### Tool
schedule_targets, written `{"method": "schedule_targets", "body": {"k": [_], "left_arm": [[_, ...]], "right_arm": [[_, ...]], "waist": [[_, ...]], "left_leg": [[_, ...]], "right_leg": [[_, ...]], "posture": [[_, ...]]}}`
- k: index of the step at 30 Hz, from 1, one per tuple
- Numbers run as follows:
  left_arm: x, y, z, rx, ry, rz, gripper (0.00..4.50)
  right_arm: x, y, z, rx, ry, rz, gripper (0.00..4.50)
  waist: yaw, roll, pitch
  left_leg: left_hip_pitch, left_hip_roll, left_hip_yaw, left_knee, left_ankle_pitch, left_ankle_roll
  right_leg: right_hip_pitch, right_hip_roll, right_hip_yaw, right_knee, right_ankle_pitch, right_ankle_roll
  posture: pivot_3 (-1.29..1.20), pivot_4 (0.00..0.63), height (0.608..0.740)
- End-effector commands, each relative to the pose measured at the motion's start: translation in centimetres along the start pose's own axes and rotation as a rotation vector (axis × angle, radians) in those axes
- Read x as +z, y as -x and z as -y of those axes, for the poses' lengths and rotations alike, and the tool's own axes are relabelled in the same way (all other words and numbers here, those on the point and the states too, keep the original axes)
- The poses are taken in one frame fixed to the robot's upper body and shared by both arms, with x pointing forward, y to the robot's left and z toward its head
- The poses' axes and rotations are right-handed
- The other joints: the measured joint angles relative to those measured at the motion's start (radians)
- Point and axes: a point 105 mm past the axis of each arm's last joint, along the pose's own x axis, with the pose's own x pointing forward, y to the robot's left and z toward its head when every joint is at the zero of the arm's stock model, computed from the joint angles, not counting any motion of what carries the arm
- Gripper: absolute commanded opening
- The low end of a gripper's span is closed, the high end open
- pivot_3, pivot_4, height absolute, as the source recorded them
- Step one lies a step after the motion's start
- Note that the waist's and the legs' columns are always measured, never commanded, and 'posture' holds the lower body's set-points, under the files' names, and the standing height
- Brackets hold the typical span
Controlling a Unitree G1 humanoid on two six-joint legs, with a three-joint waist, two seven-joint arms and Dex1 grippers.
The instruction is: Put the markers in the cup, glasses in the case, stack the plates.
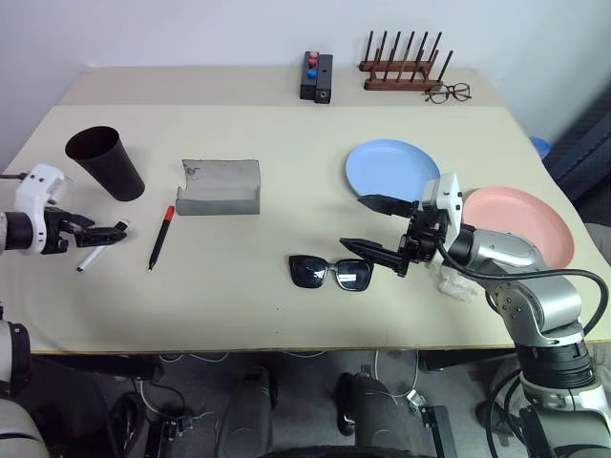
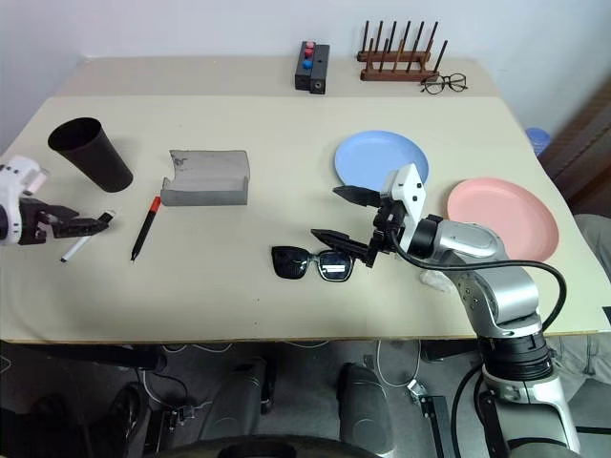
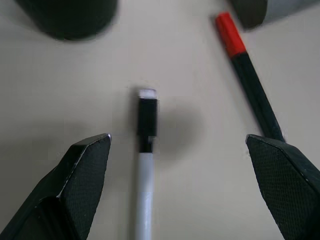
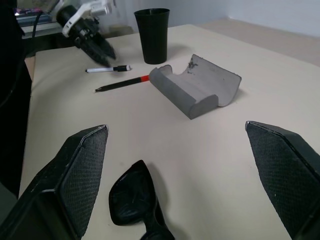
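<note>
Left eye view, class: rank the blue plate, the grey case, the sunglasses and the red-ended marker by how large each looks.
1. Blue plate and grey case: close in extent, and the plate lies farther back, so unranked.
2. Sunglasses.
3. Red-ended marker: nearly as long as the sunglasses, but far thinner.

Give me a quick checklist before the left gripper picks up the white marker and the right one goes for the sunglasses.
1. Left gripper open: ok.
2. White marker lies between its fingers: ok.
3. Black marker with red end outside the left gripper: ok.
4. Dark cup upright, mouth free: ok.
5. Right gripper open over the sunglasses: ok.
6. Grey case open: ok.
</note>
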Motion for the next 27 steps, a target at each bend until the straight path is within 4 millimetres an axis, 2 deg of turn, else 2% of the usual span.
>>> {"method": "schedule_targets", "body": {"k": [1, 7, 12, 15, 22, 23, 27], "left_arm": [[0.9, -0.2, -0.8, 0.081, -0.074, -0.025, 4.50], [1.1, -1.7, -0.6, 0.089, -0.087, -0.054, 4.50], [-0.6, -2.4, -0.3, 0.065, -0.078, -0.156, 4.50], [-1.0, -2.4, 0.1, 0.033, -0.081, -0.197, 3.60], [-0.9, -2.3, 0.0, 0.040, -0.085, -0.195, 0.24], [-0.9, -2.3, 0.0, 0.036, -0.084, -0.193, 0.01], [-0.8, -1.7, 0.0, 0.018, -0.092, -0.177, 0.01]], "right_arm": [[1.4, 0.5, -0.2, -0.008, 0.046, 0.027, 4.47], [1.6, 0.8, 0.2, -0.040, 0.061, 0.017, 4.47], [1.8, 1.2, 0.4, -0.057, 0.068, 0.013, 4.47], [1.9, 1.2, 0.5, -0.067, 0.077, 0.014, 4.50], [2.0, 1.2, 0.6, -0.075, 0.081, 0.014, 4.50], [2.0, 1.2, 0.6, -0.076, 0.082, 0.014, 4.50], [2.0, 1.0, 0.7, -0.075, 0.084, 0.013, 4.50]], "waist": [[0.000, 0.000, 0.000], [0.000, -0.001, 0.000], [0.000, -0.001, 0.000], [0.000, -0.001, 0.000], [0.000, 0.000, -0.001], [0.000, 0.000, -0.001], [-0.001, 0.000, -0.001]], "left_leg": [[0.000, 0.000, 0.000, 0.000, 0.000, 0.000], [0.000, 0.000, 0.000, 0.001, 0.000, 0.000], [0.000, 0.000, 0.000, 0.001, 0.000, 0.000], [0.000, 0.000, 0.000, 0.001, 0.000, 0.000], [0.001, 0.000, 0.000, 0.001, 0.000, 0.000], [0.001, 0.000, 0.000, 0.001, 0.000, 0.000], [0.001, 0.000, 0.000, 0.001, 0.000, 0.000]], "right_leg": [[0.000, 0.000, 0.000, 0.000, 0.000, 0.000], [0.000, 0.000, 0.000, 0.001, 0.001, 0.003], [0.000, 0.000, 0.000, 0.001, 0.001, 0.003], [0.000, 0.000, 0.000, 0.001, 0.001, 0.003], [0.000, 0.000, 0.000, 0.001, 0.001, 0.003], [0.000, 0.000, 0.000, 0.001, 0.001, 0.003], [0.000, 0.000, 0.000, 0.001, 0.001, 0.003]], "posture": [[0.00, 0.150, 0.740], [0.00, 0.150, 0.740], [0.00, 0.150, 0.740], [0.00, 0.150, 0.740], [0.00, 0.150, 0.740], [0.00, 0.150, 0.740], [0.00, 0.150, 0.740]]}}
